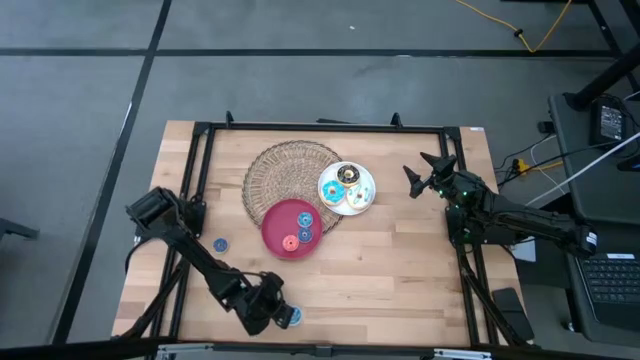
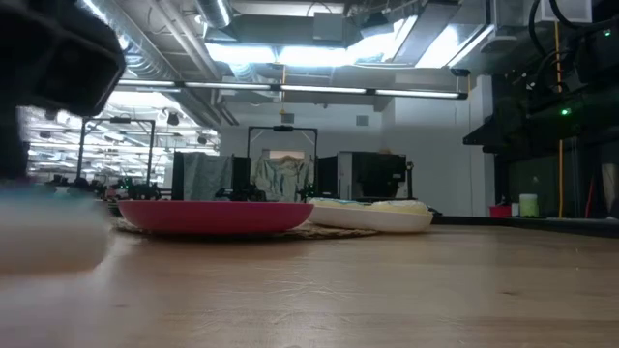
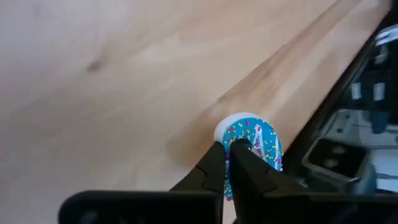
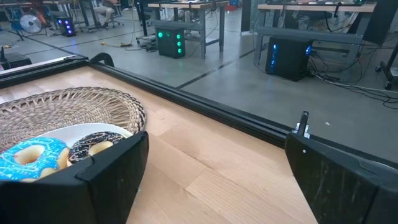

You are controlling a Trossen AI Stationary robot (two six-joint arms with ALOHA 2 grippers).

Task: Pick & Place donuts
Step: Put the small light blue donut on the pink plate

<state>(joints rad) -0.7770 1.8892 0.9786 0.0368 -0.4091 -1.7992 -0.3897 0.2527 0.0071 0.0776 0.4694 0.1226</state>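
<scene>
A cyan-iced, sprinkled donut (image 1: 291, 317) (image 3: 258, 140) is by the table's near edge. My left gripper (image 1: 274, 308) (image 3: 228, 152) is at it, nearly shut; in the low view the donut is a pale blur (image 2: 48, 232) over the wood. A tiny navy donut (image 1: 220, 244) lies flat on the table. The red plate (image 1: 280, 240) holds tiny blue (image 1: 305, 220) and red (image 1: 291, 242) rings. The white plate (image 1: 366, 200) (image 4: 81, 130) holds a cyan donut (image 4: 31, 155), a chocolate one (image 4: 93, 144) and another. My right gripper (image 1: 425, 177) hangs open near the plate's right. My left gripper has the cyan donut by its ring wall (image 3: 227, 138), on the side toward the gripper. One fingertip (image 3: 241, 148) stands at the hole and the other (image 3: 216, 152) outside the rim. The fingers come down slanting from above. The donut's base seems to be just off the table.
A round wicker mat (image 1: 275, 165) (image 4: 74, 102) lies under both plates. A black frame rail (image 1: 200, 180) runs round the table, close to the donut at the near edge (image 3: 348, 93). Bare wood (image 1: 400, 270) lies between the plates and the near edge.
</scene>
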